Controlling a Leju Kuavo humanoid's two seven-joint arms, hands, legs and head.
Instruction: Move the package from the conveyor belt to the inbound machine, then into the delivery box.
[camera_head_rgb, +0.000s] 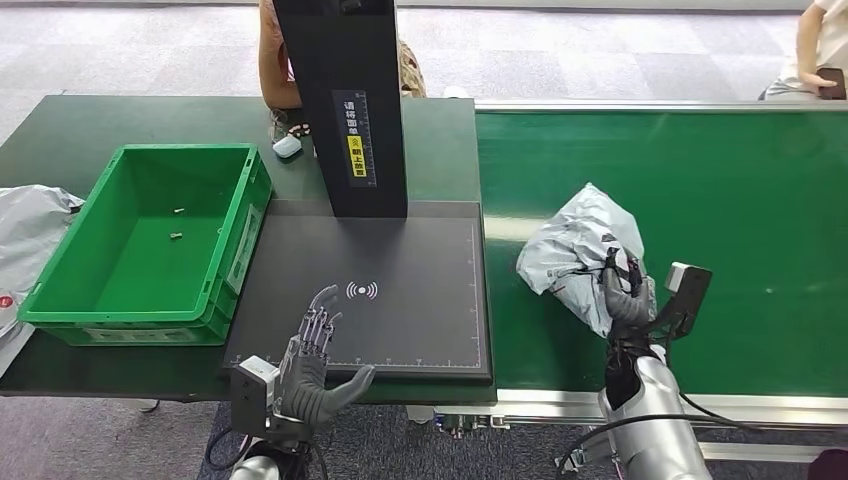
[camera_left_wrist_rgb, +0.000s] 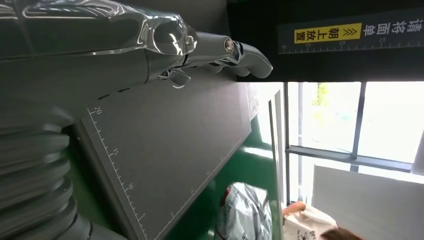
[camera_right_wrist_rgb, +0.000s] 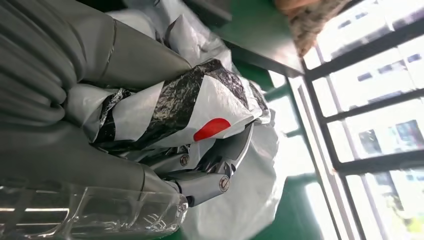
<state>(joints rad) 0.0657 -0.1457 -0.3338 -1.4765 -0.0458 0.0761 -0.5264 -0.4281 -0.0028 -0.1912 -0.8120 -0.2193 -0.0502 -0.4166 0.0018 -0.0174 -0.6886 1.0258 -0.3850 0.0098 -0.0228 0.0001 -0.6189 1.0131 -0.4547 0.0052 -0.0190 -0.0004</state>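
Observation:
A crumpled grey plastic package (camera_head_rgb: 582, 248) is held above the green conveyor belt (camera_head_rgb: 740, 220). My right hand (camera_head_rgb: 624, 296) grips its near edge, with fingers (camera_right_wrist_rgb: 220, 165) closed around the white, black and red wrapping (camera_right_wrist_rgb: 200, 107). My left hand (camera_head_rgb: 312, 362) hovers open, fingers spread, over the near edge of the black inbound machine's scan plate (camera_head_rgb: 400, 300), holding nothing. The machine's black upright column (camera_head_rgb: 345, 100) rises behind the plate. The green delivery box (camera_head_rgb: 150, 240) stands left of the plate, holding two small bits. In the left wrist view the package (camera_left_wrist_rgb: 247, 210) is beyond the plate (camera_left_wrist_rgb: 170, 150).
Another grey bag (camera_head_rgb: 25, 240) lies at the far left beside the box. A small white object (camera_head_rgb: 287, 146) sits on the dark table behind the box. One person stands behind the column (camera_head_rgb: 280, 60); another sits at the far right (camera_head_rgb: 815, 60).

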